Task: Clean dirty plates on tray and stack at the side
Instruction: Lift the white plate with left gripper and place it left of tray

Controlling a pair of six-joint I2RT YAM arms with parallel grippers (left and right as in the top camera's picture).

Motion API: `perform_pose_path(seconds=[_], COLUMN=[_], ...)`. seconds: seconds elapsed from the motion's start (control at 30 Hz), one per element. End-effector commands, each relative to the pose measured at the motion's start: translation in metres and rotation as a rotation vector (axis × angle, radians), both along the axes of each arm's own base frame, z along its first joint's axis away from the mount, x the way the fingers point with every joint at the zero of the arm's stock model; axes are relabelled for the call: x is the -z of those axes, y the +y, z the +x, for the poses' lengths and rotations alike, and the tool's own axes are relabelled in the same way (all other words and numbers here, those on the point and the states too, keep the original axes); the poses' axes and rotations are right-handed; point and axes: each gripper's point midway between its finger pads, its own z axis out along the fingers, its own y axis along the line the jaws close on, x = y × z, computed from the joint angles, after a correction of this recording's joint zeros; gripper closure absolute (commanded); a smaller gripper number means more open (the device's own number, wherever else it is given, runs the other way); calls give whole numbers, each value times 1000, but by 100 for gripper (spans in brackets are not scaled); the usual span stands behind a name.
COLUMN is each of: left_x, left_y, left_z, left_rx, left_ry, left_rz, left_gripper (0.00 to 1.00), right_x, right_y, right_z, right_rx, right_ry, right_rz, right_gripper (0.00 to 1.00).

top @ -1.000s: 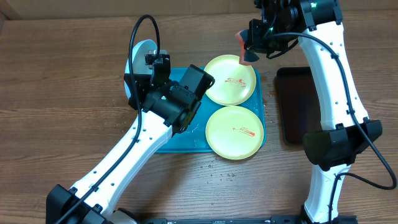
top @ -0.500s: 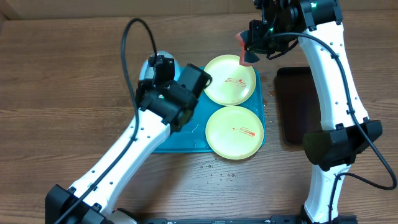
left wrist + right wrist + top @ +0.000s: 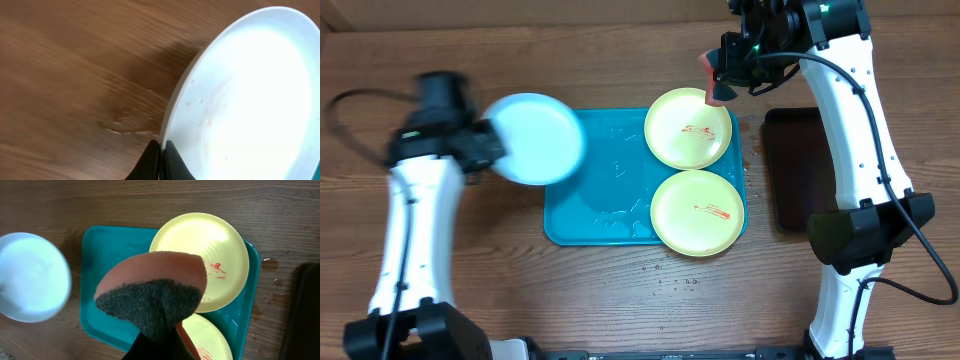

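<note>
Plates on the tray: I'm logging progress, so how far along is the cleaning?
Looks done: the light blue plate appears wiped and is lifted beside the teal tray. In hand: the left hand pinches its rim; the right hand holds a sponge. Left: both yellow-green plates carry red smears; no stack exists.

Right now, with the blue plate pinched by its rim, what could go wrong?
The left tool grips the wet light blue plate only at its rim, so it might slip or tilt out. The plate partly overhangs the tray and could clip its raised edge if lowered there.
</note>
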Motion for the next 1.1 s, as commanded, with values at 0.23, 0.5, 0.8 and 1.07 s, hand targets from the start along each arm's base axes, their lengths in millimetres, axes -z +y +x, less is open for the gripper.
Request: perform_pose_path(seconds=[0.23, 0.5, 0.8, 1.07], left_x=[31, 88, 128, 117], left_y=[91, 114, 118, 121], left_z=[-30, -40, -42, -37], left_rx=[-237, -312, -306, -221], left_ry=[45, 216, 307, 297], left_rz=[-141, -91, -97, -57], left_gripper=[96, 96, 96, 76], right_x=[-5, -5, -5, -5], right_y=[0, -1, -1, 0], right_z=[1, 1, 0, 0], right_rx=[1, 1, 1, -1], right_ry=[-19, -16, -13, -13], right_rz=[2, 1, 1, 4], right_gripper=[96, 96, 96, 96])
